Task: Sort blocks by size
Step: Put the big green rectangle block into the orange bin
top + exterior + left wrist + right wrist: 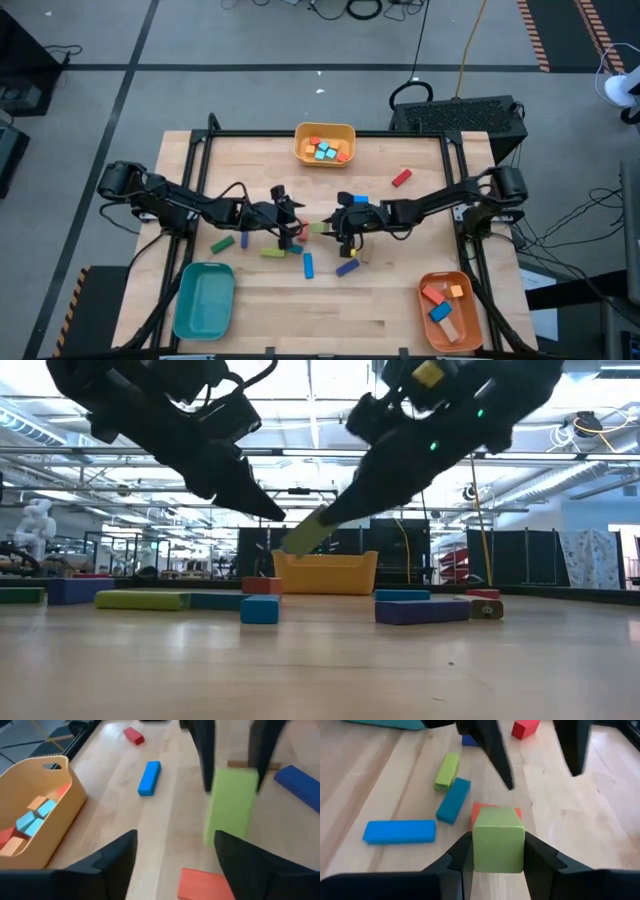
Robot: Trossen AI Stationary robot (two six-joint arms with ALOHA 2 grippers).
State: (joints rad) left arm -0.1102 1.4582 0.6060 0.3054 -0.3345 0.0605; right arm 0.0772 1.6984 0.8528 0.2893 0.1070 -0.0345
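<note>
My right gripper [497,844] is shut on a green block [498,842], which it holds above the middle of the table [318,228]. My left gripper [175,837] faces it from the left, open, with its fingers just short of the block's free end and touching nothing. In the low view the green block [305,535] slants down out of the right gripper toward the left one. Under it an orange-red block [481,810] lies flat on the table. Other loose blocks lie around: blue [308,265], purple [347,267], yellow-green [273,252], green [222,243] and red [401,178]. My right gripper pinches the green block's two opposite sides [478,856] between its two fingers, at the end nearer the wrist. The fingers come slanting down from the table's right and lie along the block. The block is lifted clear and tilted, its free end [296,544] sticking out downward to the left.
A yellow tray [325,130] with small blocks stands at the far middle. A teal tray [204,298] is at the near left. An orange tray [449,325] holding a few blocks is at the near right. Bare wood shows along the near edge between those two trays.
</note>
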